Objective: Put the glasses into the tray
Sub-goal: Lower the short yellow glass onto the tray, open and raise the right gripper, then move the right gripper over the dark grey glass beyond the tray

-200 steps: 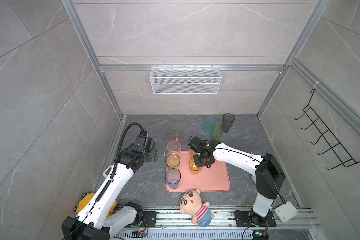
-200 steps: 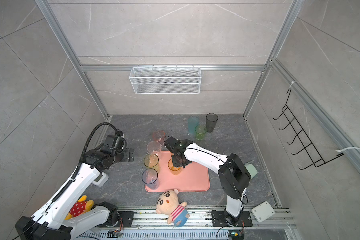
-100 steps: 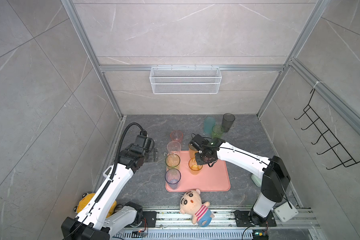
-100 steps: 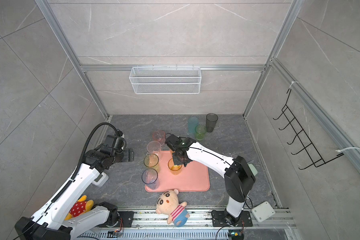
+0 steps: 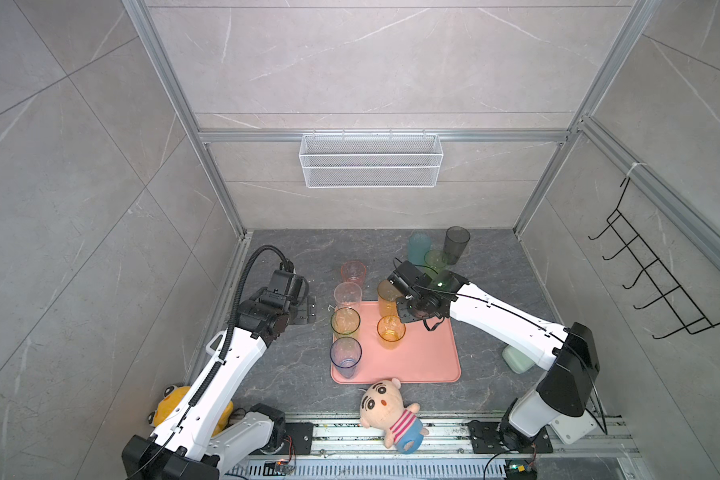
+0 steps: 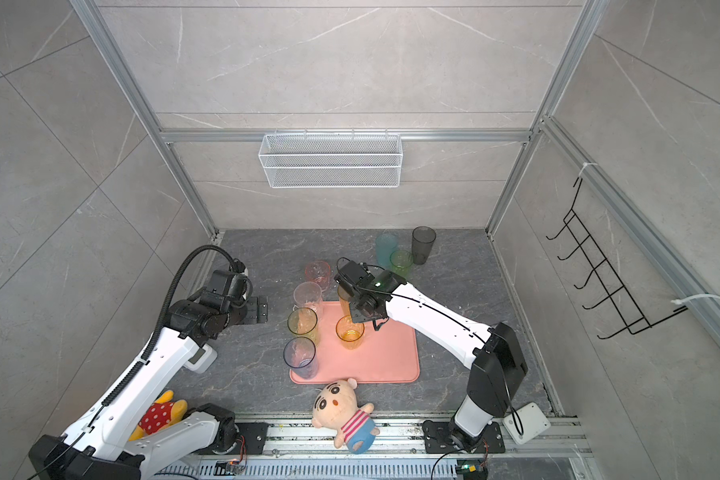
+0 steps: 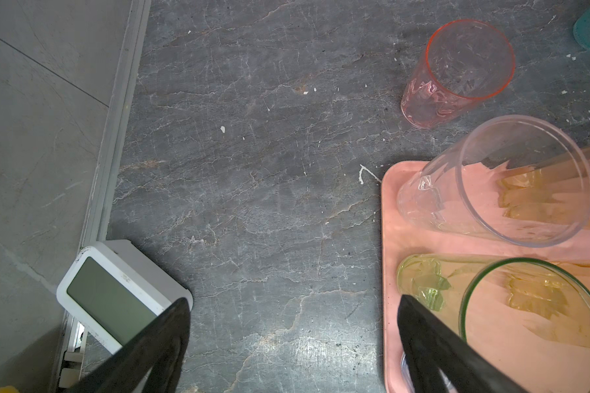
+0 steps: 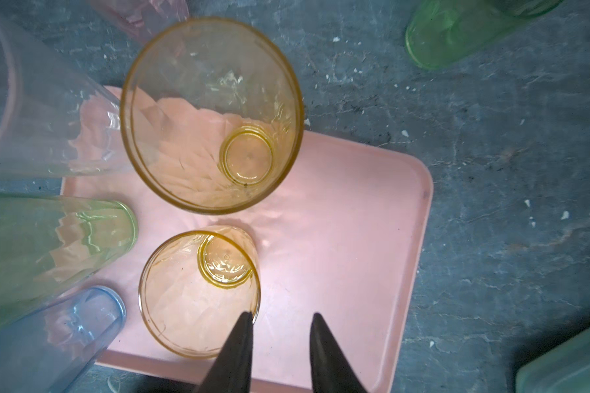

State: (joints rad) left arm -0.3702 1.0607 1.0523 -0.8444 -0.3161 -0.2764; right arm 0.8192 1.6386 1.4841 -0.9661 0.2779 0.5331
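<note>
The right gripper has its jaws partly apart, with only bare tray surface between them; it grips nothing. 1 fingertip overlaps the rim of the short amber glass; contact cannot be confirmed. This glass stands upright on the tray, just beside the tall amber glass, whose base also rests on the tray.

The left gripper has its jaws spread wide and empty above the bare table, beside the tray's left edge.

In both top views, 5 glasses stand on the tray: the 2 amber ones, plus the clear glass, green glass and blue glass in a row along its left edge. 4 stand off it: the pink glass just beyond the far edge, and the teal glass, short green glass and smoky grey glass grouped at the back of the table, well apart from the tray.
</note>
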